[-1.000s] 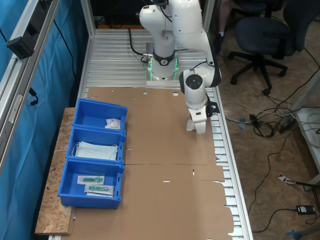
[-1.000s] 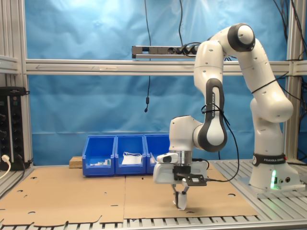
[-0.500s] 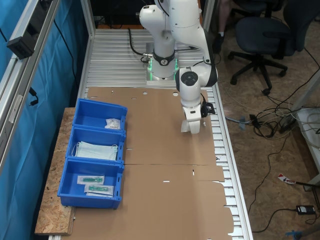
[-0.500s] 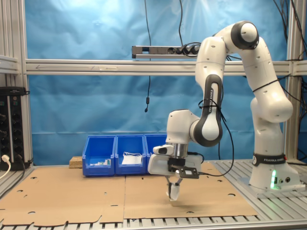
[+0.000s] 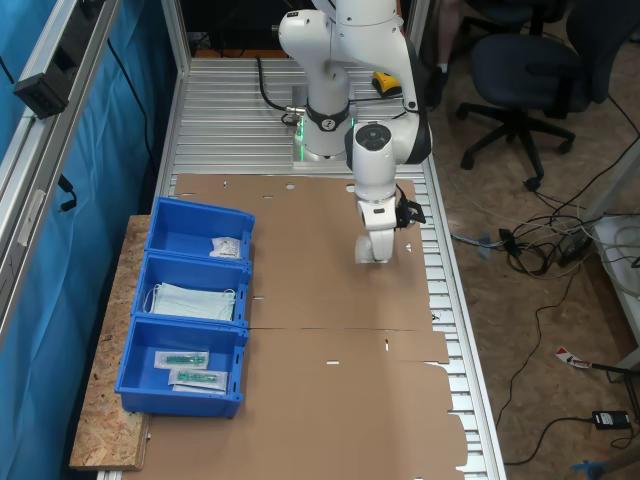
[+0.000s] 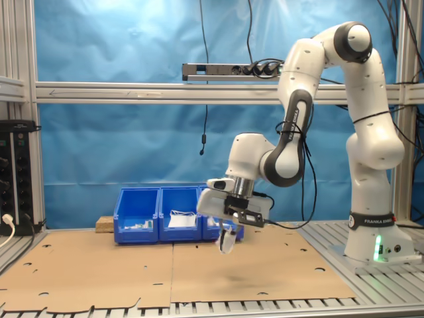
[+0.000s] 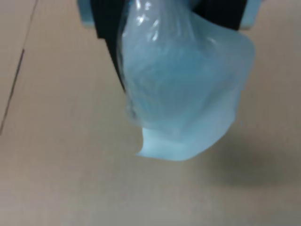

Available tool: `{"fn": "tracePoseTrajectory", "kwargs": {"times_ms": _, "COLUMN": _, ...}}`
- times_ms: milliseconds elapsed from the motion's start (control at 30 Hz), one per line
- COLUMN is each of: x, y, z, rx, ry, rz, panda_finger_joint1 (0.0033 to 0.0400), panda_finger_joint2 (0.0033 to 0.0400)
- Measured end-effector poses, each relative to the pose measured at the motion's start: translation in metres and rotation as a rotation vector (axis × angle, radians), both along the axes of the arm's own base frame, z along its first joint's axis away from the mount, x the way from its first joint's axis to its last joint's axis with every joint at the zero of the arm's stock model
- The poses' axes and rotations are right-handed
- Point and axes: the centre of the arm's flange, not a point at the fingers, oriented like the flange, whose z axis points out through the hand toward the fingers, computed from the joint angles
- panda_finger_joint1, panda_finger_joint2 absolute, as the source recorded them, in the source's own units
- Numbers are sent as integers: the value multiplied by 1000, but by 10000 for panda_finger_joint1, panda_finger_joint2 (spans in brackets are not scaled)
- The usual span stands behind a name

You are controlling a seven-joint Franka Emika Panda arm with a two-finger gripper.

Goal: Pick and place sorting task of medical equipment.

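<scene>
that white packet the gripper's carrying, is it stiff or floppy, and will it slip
Probably floppy: in the wrist view the packet hangs crumpled and bulging below the gripper. It looks light, dangling above the cardboard in the second exterior view. Its glossy film may be slippery, so a firm pinch seems wise.

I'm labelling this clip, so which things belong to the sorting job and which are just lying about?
Part of the job:
- white packet held in the gripper
- three blue bins, holding a small packet, face masks and clear packets with green parts

Just lying about:
- office chair
- floor cables
</scene>
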Motion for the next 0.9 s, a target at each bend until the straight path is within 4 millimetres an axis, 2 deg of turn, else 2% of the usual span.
{"fn": "tracePoseTrajectory", "kwargs": {"times_ms": 467, "x": 12, "y": -19, "z": 46, "rx": -20, "ry": -103, "rz": -33, "panda_finger_joint1": 71, "panda_finger_joint2": 71}}
{"fn": "tracePoseTrajectory", "kwargs": {"times_ms": 900, "x": 13, "y": -51, "z": 95, "rx": -33, "ry": -142, "rz": -94, "panda_finger_joint1": 71, "panda_finger_joint2": 71}}
